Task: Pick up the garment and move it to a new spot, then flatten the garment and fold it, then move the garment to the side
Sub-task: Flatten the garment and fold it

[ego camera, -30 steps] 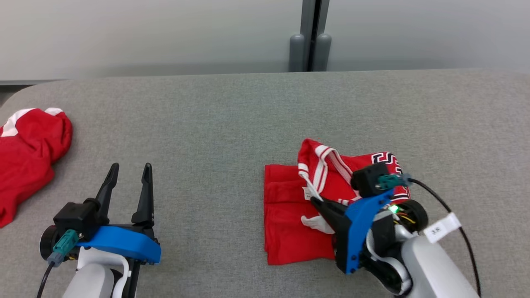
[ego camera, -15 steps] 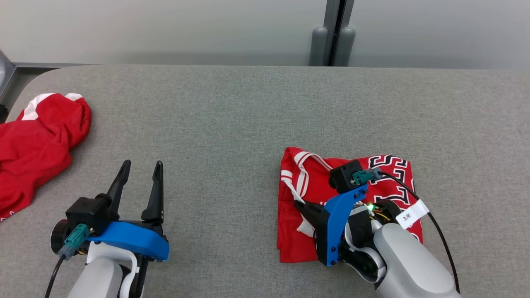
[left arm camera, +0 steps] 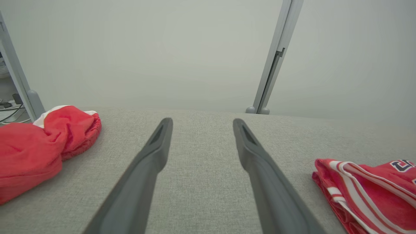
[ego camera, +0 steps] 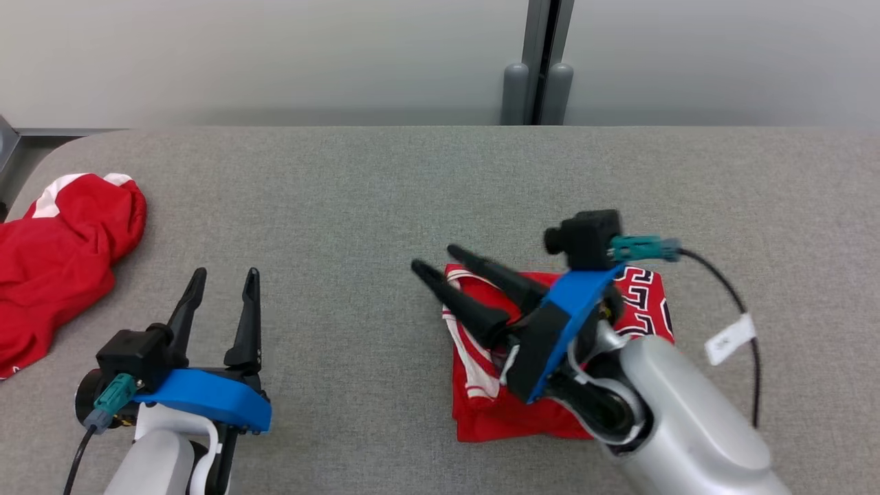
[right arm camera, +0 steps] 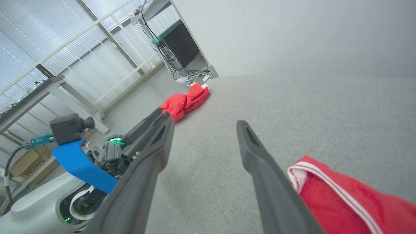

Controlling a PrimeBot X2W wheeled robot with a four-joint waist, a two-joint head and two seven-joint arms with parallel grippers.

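The garment (ego camera: 481, 409) is a red jersey with white stripes and a black pattern, lying folded on the grey table (ego camera: 385, 192) right of centre. My right gripper (ego camera: 434, 257) hovers over its left part, open and empty, with its tips reaching past the garment's left edge. The right wrist view has the open right gripper (right arm camera: 205, 123) over bare table, the garment (right arm camera: 341, 198) at lower right. My left gripper (ego camera: 226, 273) rests open and empty at lower left, well apart from the garment. Between the open fingers of the left gripper (left arm camera: 202, 121) lies bare table, with the garment (left arm camera: 373, 191) off to the right.
A second red garment (ego camera: 62, 254) lies crumpled at the table's left edge, also in the left wrist view (left arm camera: 39, 146). A grey partition post (ego camera: 536, 75) stands behind the table's far edge. The table's rounded left corner is near that heap.
My right gripper has opened, let go of the garment and risen, its fingers now pointing left. The garment has settled flatter. The head camera has shifted; the left arm stays put.
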